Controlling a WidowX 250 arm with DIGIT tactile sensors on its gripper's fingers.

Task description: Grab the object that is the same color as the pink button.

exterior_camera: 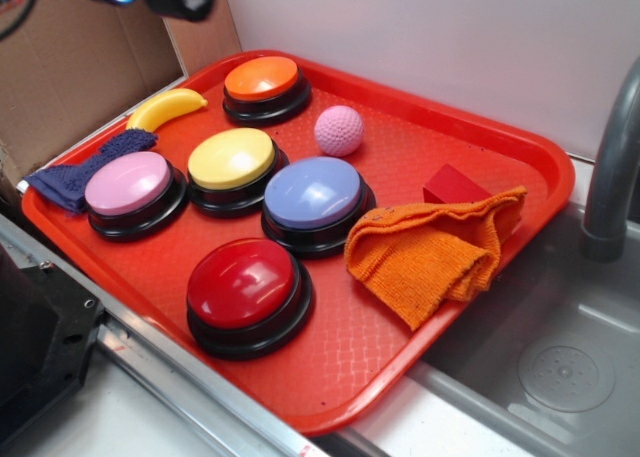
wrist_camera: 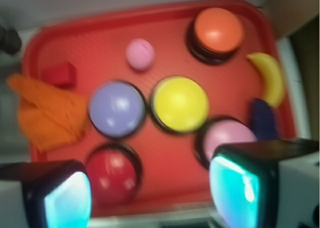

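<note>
- Pink ball (exterior_camera: 339, 130): a small, pale pink sphere with a dimpled, golf-ball-like skin, far smaller than any button. It rests free on the tray floor toward the far side, just right of the orange button (exterior_camera: 262, 79) and just beyond the lavender-blue button (exterior_camera: 313, 193), touching neither. Bare tray shows all around it, so a descent from above looks unobstructed.
- Pink button (exterior_camera: 128, 184): a smooth pale pink dome on a black base, at the near left of the tray. It serves as the colour reference only; its shade matches the ball.
- Other buttons: yellow (exterior_camera: 231, 158) at the centre and red (exterior_camera: 241, 282) nearest the camera. Set close together, they leave only narrow gaps between them.
- Clutter: a yellow toy banana (exterior_camera: 165, 108) and a dark blue cloth (exterior_camera: 75, 177) lie at the far left edge; an orange cloth (exterior_camera: 430, 252) is bunched at the right, partly covering a small red block (exterior_camera: 455, 185).
- Red tray (exterior_camera: 520, 147): its raised rim keeps a round object from rolling off; a grey sink lies to its right.
- Claw (wrist_camera: 150, 193): in the wrist view its two fingers stand wide apart and hold nothing, high above the near edge of the tray. The ball lies well ahead of it, but the approach is already under way.
</note>
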